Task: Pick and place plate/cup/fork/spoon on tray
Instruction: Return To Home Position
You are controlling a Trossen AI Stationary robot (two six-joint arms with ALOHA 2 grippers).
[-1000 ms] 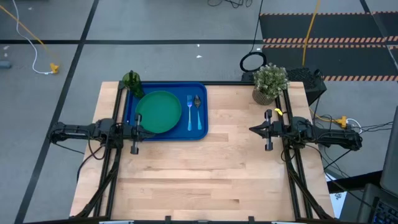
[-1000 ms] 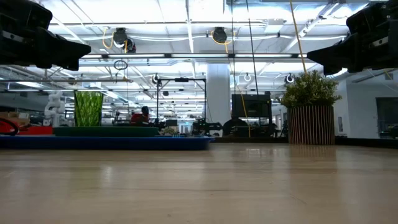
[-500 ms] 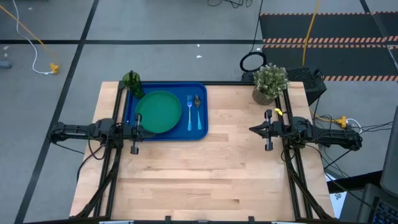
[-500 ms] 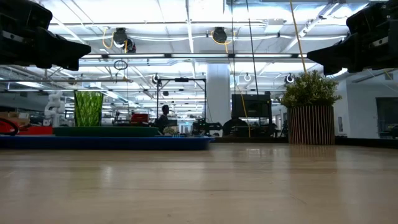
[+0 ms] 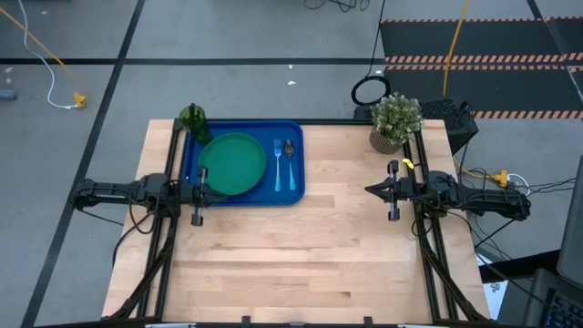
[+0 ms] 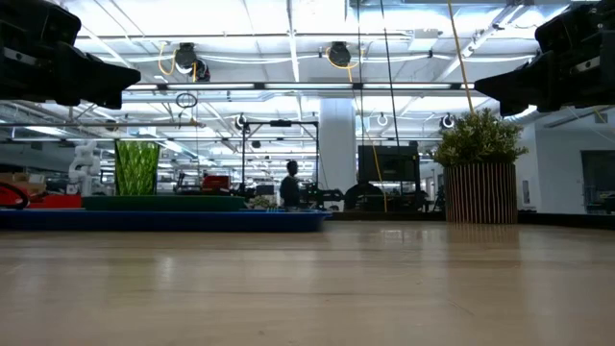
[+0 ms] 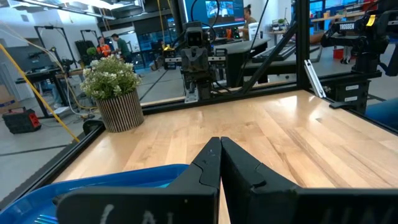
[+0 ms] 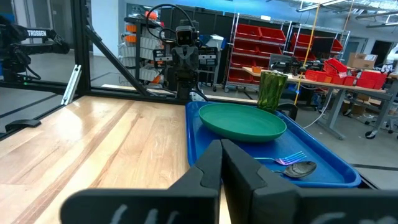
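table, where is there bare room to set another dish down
The table is bare wood from the tray across to the potted plant, and all along the near half. The tray is crowded: plate, fork, spoon, cup in its corner.

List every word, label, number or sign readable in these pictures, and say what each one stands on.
"TROSSEN": white letters on a dark arm part off the table in the right wrist view; probably a brand name, only partly legible.
White letters on a dark arm part in the left wrist view: too blurred to read.
No text on the tray, plate or cup.
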